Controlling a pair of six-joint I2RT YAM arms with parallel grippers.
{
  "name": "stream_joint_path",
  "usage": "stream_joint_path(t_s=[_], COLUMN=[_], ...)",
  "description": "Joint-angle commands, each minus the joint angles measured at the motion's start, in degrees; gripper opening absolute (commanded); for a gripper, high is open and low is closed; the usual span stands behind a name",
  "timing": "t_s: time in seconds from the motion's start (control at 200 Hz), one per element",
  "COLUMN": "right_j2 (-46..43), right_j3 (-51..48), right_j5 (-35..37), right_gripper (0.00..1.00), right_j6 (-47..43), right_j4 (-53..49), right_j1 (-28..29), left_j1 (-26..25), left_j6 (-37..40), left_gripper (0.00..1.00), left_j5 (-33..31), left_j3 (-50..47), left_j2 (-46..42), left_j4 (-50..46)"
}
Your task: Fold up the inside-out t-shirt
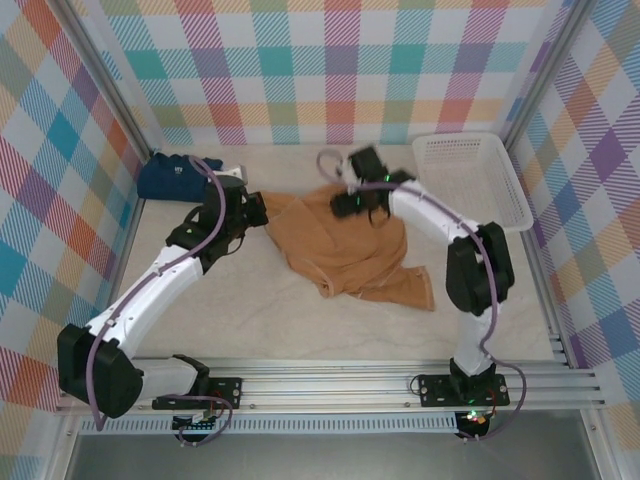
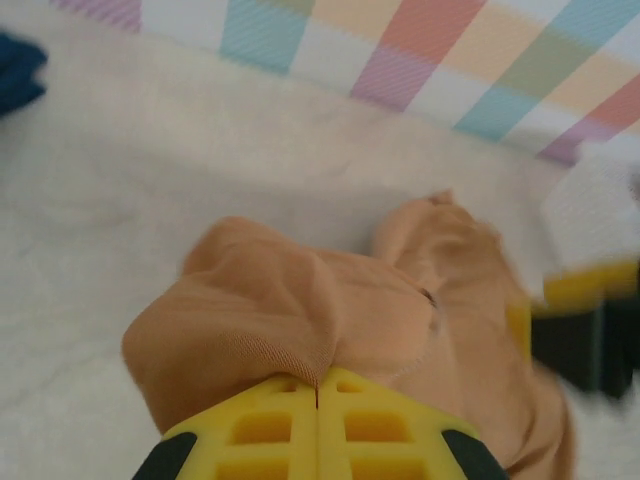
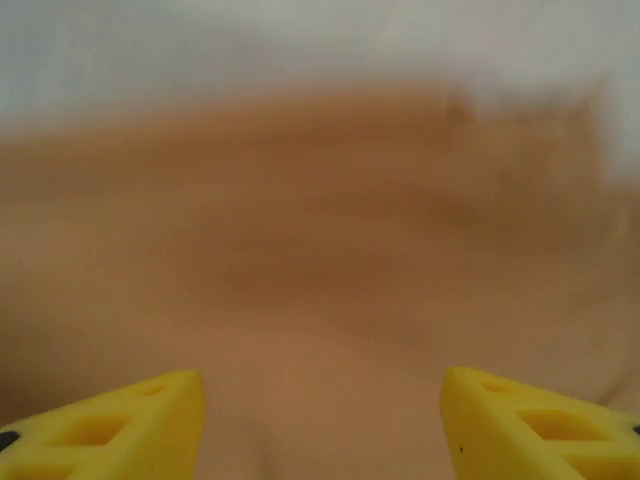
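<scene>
The tan-brown soft short-sleeved t-shirt [image 1: 345,248] lies crumpled around the middle of the cream table [image 1: 300,330], a little toward the back, with its lower edge running out to a point on the right. At its left edge, the left gripper [image 2: 318,392] has its yellow fingers pressed together on a bunched fold of the cloth, which is lifted well clear of the surface. At the back edge of the shirt, the right gripper [image 3: 322,420] stands low over the cloth with its jaws well apart; the picture there is blurred, so I cannot tell if the fingers touch the fabric. A folded navy-blue shirt [image 1: 178,176] rests in the back left corner, apart from the tan one. A white plastic mesh basket [image 1: 470,178] sits at the back right, near the right arm. In front of the shirt, toward the arm bases, the table is wide and bare.
</scene>
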Motion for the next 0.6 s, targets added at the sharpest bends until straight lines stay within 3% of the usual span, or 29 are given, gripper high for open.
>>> stream_joint_path(t_s=[0.0,0.21,0.36,0.595], right_j2=[-18.34,-22.58,-21.47,-15.14], right_j3=[-12.07,-28.74,-33.6,-35.91], right_j5=[-5.35,-2.87,-4.31,-0.48], right_gripper=[0.63,0.53,0.44,0.42], right_j6=[-1.07,-2.66,-1.27,1.51], right_j4=[5.74,8.77,11.66,16.05], right_j1=[3.7,13.3,14.79,15.77], left_j1=[1.62,4.37,5.16,5.34], left_j6=[-2.07,-2.35,-2.08,-1.91], left_gripper=[0.0,0.0,0.0,0.0], left_j5=[-1.98,-1.0,-1.32,-1.55], left_j3=[-1.39,-2.73,-3.18,-3.24], left_j2=[0.16,0.08,-1.47,-1.84], left_j4=[3.01,2.5,2.28,2.16])
